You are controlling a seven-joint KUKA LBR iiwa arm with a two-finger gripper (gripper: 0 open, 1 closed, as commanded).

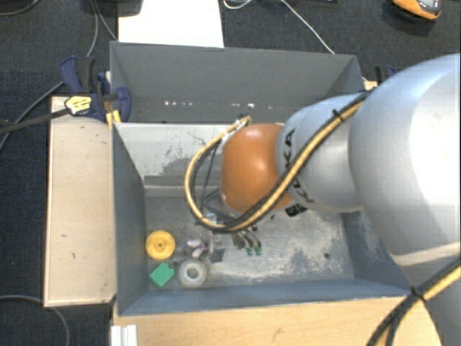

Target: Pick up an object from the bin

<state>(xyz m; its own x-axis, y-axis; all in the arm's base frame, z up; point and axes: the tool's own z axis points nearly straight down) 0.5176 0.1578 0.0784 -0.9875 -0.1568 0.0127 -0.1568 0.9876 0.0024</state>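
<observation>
My gripper (pixel 229 241) hangs low over the bin floor, left of the middle, mostly hidden under the arm's orange cover. Just left of it lies a small pinkish-grey piece (pixel 194 249). A pale grey ring-shaped roll (pixel 192 273) sits in front of that, near the front wall. A yellow round disc (pixel 160 244) lies further left, with a green block (pixel 162 274) in front of it in the front left corner. A small dark thing with green tips (pixel 252 249) shows at the gripper's right side; whether it is loose or part of the gripper is unclear.
The arm and its orange cover, wrapped by a yellow and black cable, cover the bin's middle and right. The bin's bare floor shows to the right of the gripper, and the left wall stands close to the yellow disc.
</observation>
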